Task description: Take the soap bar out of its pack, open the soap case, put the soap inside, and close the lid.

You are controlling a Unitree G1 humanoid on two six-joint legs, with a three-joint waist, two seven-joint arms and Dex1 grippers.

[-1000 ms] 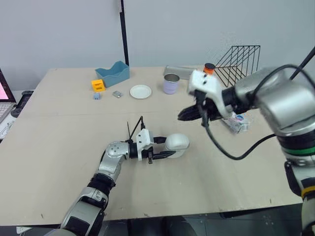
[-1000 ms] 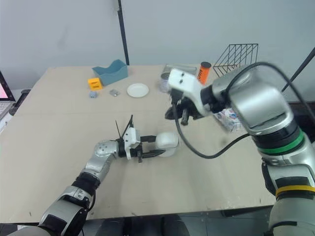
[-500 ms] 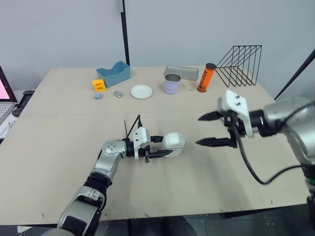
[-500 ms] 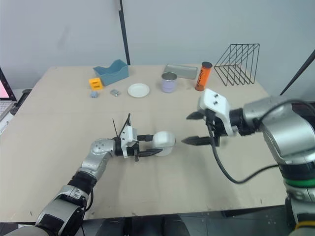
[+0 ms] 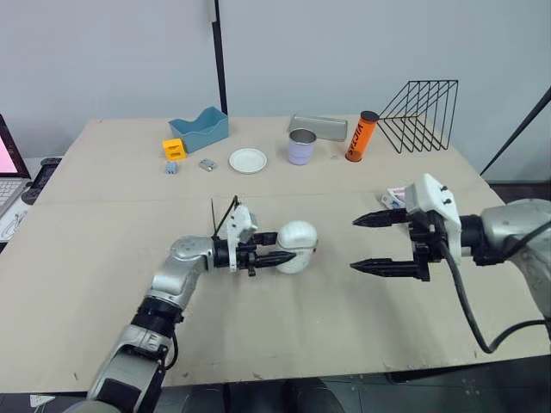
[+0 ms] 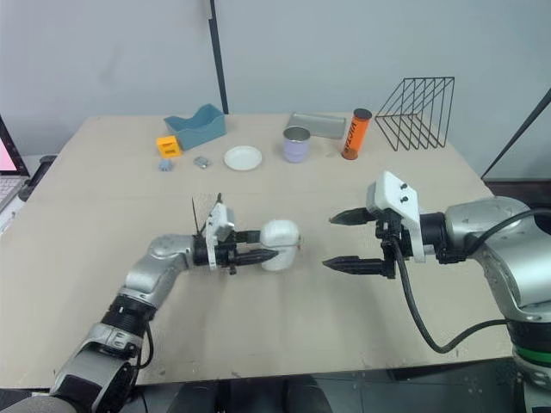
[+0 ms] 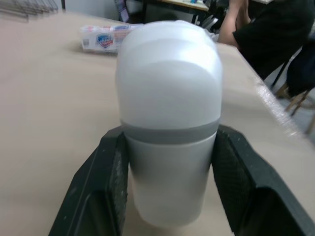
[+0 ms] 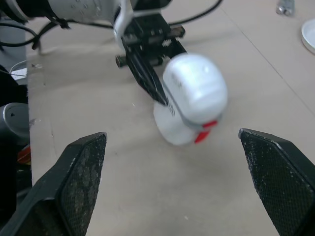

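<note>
A white soap case with a grey band and a small red tab stands at the middle of the table, lid up. My left gripper is shut on it, one finger on each flank. To the case's right my right gripper stands open wide, its fingertips pointing at the case with a gap between. The soap pack, white with blue print, lies on the table behind the right gripper, partly hidden by it.
Along the back stand a blue tray, an orange block, a white plate, a lilac cup, a grey box, an orange can and a wire rack. A person sits beyond the table.
My right gripper opened wide and swung down from above the table's right side to face the case. The left gripper shifted the case slightly to the left.
</note>
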